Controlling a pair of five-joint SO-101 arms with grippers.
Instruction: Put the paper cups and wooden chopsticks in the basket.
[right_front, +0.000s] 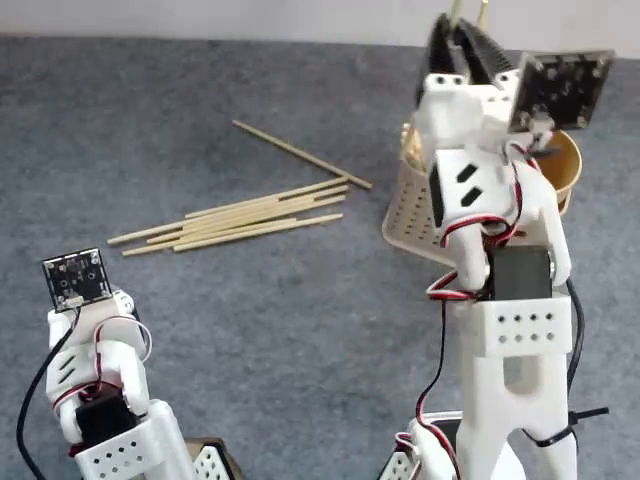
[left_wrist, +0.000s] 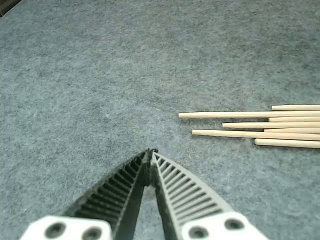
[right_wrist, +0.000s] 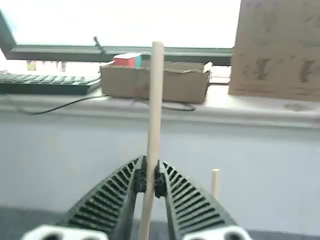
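My right gripper (right_wrist: 150, 175) is shut on one upright wooden chopstick (right_wrist: 156, 100), held high over the cream basket (right_front: 412, 212) at the table's right. A second chopstick tip (right_wrist: 215, 181) stands just beside it. In the high view that gripper (right_front: 458, 35) is at the top edge. A tan paper cup (right_front: 566, 165) shows behind the right arm at the basket's far side. Several chopsticks (right_front: 240, 220) lie in a loose bundle mid-table, with one more (right_front: 300, 154) lying apart and slanted behind them. My left gripper (left_wrist: 150, 155) is shut and empty, low over the carpet, short of the bundle's tips (left_wrist: 260, 125).
The table is covered in grey carpet (right_front: 250, 340). The right arm's white body (right_front: 510, 330) stands in front of the basket and hides part of it. Beyond the table edge are a ledge with a cardboard box (right_wrist: 155, 80) and a keyboard (right_wrist: 47, 84).
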